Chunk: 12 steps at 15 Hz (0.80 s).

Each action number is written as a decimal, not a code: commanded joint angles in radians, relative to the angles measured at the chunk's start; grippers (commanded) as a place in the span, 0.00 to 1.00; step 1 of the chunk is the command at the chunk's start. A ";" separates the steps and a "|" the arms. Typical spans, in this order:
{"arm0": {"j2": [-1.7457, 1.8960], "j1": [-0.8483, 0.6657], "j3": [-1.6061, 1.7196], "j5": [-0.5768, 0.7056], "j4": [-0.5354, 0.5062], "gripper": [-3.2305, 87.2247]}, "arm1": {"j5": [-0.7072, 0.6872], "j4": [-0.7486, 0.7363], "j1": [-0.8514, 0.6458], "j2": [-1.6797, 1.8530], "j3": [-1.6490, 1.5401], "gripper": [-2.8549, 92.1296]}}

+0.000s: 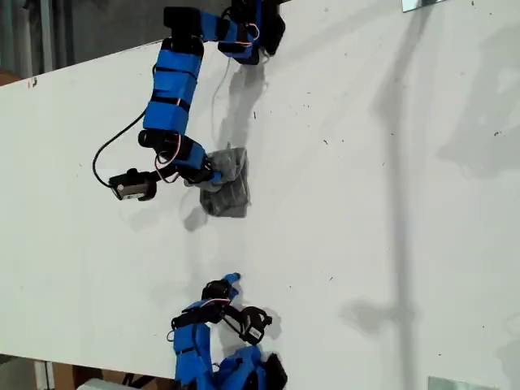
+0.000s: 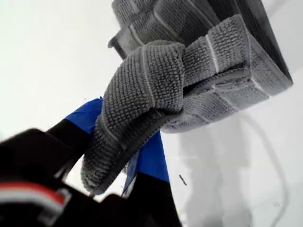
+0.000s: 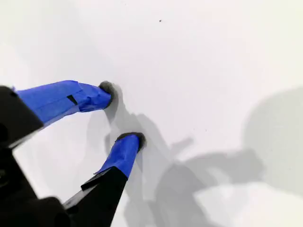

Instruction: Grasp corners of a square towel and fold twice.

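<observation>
Your first gripper (image 2: 130, 156) is pinching an edge of the soft grey towel with thin white stripes (image 2: 199, 71), bunched on the white tabletop (image 1: 366, 203) near the exterior view's top left. Your second gripper (image 3: 124, 116) hangs spread, holding nothing, well apart.

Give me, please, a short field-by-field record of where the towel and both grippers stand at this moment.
towel: folded into a small bundle on the white table, one edge lifted
my first gripper: shut on a fold of the towel
my second gripper: open, empty, over bare table, apart from the towel
</observation>
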State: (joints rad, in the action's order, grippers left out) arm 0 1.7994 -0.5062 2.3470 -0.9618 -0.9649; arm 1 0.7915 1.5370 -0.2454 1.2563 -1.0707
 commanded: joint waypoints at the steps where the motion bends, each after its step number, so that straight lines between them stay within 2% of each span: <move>1: 0.054 -0.018 0.005 -0.008 0.012 0.21 | -0.080 -0.063 0.017 -0.043 0.101 0.03; 4: 0.071 -0.021 0.017 -0.008 0.018 0.21 | -0.146 -0.166 0.035 -0.084 0.100 0.03; 6: 0.077 -0.021 0.023 -0.008 0.020 0.21 | -0.167 -0.186 0.020 -0.092 0.107 0.30; 8: 0.080 -0.021 0.026 -0.009 0.021 0.21 | -0.169 -0.137 -0.043 0.054 0.089 0.36; 9: 0.080 -0.021 0.026 -0.009 0.023 0.21 | -0.169 -0.110 -0.087 0.176 0.061 0.44; 10: 0.081 -0.023 0.026 -0.009 0.023 0.21 | -0.152 -0.080 -0.133 0.308 0.009 0.46; 12: 0.087 -0.023 0.032 -0.009 0.025 0.21 | -0.057 -0.147 -0.176 0.661 -0.382 0.46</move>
State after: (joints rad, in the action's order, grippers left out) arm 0 1.8469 -0.5170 2.3853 -0.9649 -0.9495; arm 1 0.6826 1.4297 -0.4065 1.6337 -1.2134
